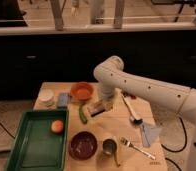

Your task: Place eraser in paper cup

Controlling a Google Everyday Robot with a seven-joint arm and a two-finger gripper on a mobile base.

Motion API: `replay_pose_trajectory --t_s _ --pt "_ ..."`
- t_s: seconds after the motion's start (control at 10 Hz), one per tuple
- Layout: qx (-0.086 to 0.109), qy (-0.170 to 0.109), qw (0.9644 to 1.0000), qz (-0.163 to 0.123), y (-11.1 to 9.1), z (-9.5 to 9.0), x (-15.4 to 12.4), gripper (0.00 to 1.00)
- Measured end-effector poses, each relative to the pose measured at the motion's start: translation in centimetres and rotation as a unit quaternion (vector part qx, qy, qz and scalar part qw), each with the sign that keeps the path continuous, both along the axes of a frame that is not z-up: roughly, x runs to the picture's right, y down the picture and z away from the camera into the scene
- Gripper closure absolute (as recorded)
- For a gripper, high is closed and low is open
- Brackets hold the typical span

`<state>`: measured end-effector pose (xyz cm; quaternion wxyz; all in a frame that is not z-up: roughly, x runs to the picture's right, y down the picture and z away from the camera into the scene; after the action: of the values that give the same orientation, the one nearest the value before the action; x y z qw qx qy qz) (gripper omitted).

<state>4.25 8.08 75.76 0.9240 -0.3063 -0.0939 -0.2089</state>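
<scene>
The eraser (96,109), a pale and dark block, is held tilted in my gripper (103,105) well above the wooden table's middle. The gripper is shut on it, hanging from the white arm (141,87) that reaches in from the right. The paper cup (46,96), short and white, stands at the table's far left edge, well to the left of the gripper. A flat blue block (62,100) and an orange bowl (82,91) lie between the cup and the gripper.
A green vegetable (83,114) lies just left of the eraser. A green tray (26,147) at front left holds an orange fruit (57,126). A dark red bowl (83,145), a metal cup (109,146), a fork (138,148), a spoon (132,111) and a grey cloth (151,132) lie at the front and right.
</scene>
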Motion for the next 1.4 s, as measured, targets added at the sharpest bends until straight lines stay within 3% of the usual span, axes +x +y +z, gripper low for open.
replay_pose_trajectory --t_s 0.6,1.4 --pt "-0.010 -0.020 0.9990 -0.039 -1.6 -0.2 -2.3 0.97" --pt "-0.025 -0.037 0.9970 -0.063 -2.1 0.6 -3.4 0.97"
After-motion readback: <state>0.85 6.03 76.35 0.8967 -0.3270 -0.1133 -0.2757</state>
